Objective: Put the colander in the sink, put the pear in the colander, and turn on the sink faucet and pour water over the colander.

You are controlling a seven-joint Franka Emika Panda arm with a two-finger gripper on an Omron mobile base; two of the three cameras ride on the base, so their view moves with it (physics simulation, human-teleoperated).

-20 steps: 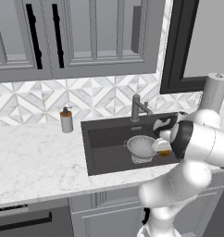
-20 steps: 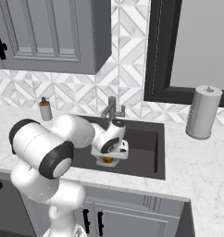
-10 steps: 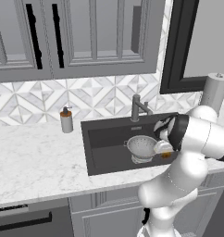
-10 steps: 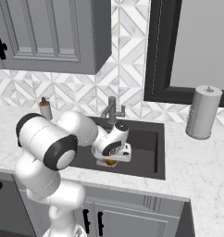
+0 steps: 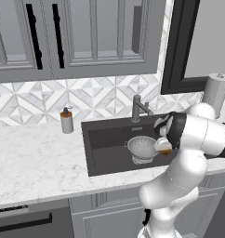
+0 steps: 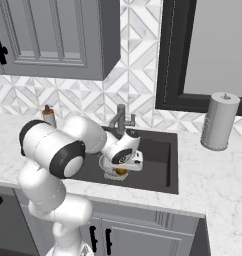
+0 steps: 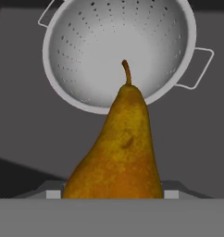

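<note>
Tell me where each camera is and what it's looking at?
Left base view: behind the arm's left, looking down at the sink; white arm at lower right.
Right base view: behind its right, same sink; arm at lower left.
Hand view: on the hand, looking past the pear into the colander.
All three share the pear.

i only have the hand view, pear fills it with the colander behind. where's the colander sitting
Observer: The colander stands in the sink, in front of the sink faucet.
Operator: is the pear over it yet
Observer: Not quite. From the left base view the pear hangs at the colander's right rim, held by the gripper.
Operator: anything on the counter i should know
Observer: A soap bottle stands left of the sink, and a paper towel roll to its right.
</note>
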